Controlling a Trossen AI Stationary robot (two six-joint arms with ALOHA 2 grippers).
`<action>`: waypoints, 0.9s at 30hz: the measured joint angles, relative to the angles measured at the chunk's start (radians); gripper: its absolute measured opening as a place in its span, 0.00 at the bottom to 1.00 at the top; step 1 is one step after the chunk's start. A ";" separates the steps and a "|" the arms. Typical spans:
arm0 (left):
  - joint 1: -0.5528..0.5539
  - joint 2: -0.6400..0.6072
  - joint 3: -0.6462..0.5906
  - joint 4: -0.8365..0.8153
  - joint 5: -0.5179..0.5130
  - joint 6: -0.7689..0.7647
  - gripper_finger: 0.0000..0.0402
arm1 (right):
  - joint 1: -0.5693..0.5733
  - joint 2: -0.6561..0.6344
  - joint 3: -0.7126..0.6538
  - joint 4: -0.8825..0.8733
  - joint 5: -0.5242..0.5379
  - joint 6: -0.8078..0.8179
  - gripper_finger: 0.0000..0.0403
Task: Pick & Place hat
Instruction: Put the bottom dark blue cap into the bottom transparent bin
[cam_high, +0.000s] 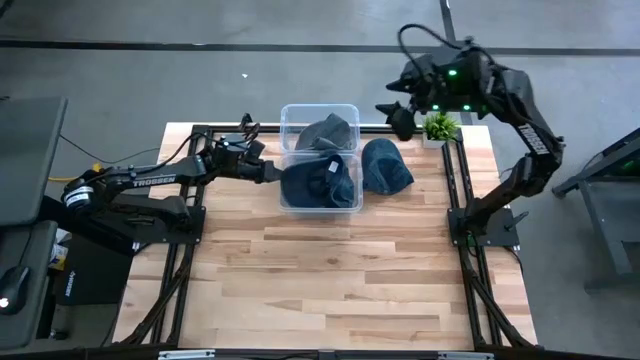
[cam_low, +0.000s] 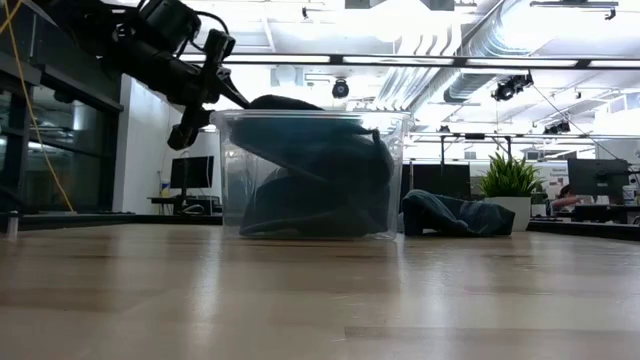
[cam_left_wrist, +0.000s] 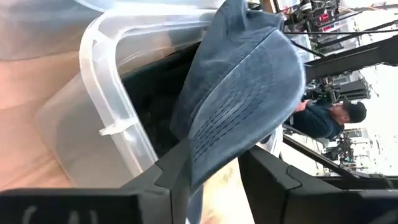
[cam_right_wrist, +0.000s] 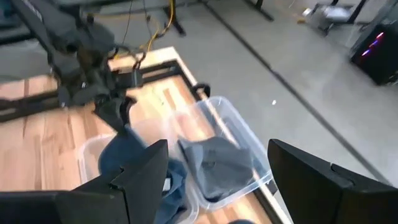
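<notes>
Two clear plastic bins stand one behind the other at the table's far middle. In the far bin lies a grey hat (cam_high: 328, 132), and in the near bin a blue denim hat (cam_high: 322, 180). The blue hat's brim (cam_low: 285, 102) sticks up over the near bin's left rim (cam_left_wrist: 106, 99). My left gripper (cam_high: 270, 172) is at that rim, open, with the brim between its fingers. Another blue hat (cam_high: 385, 165) lies flat on the table to the right of the bins. My right gripper (cam_high: 392, 112) hangs open, high above the table's far right, holding nothing. My left gripper comes at the blue hat nearly level from the table's left, its fingers on either side of the brim's edge (cam_left_wrist: 202, 168). The brim lies against one finger (cam_left_wrist: 168, 177), and a gap shows to the other finger (cam_left_wrist: 273, 180). The crown rests in the near bin.
A small potted plant (cam_high: 438, 127) stands at the far right corner. A black frame (cam_high: 460, 190) runs along the table's left, far and right edges. Bare wood (cam_high: 320, 280) fills the near half. A person (cam_left_wrist: 329, 118) shows in the room behind.
</notes>
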 joint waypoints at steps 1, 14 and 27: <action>0.005 -0.006 0.000 0.003 0.002 0.002 0.32 | 0.000 0.012 0.000 -0.007 -0.009 0.000 0.67; 0.133 -0.135 0.000 0.053 0.048 0.053 0.34 | 0.000 0.106 0.000 -0.043 -0.058 0.002 0.67; 0.142 -0.213 0.000 0.078 0.071 0.129 0.34 | 0.003 0.154 0.000 -0.143 -0.083 0.002 0.31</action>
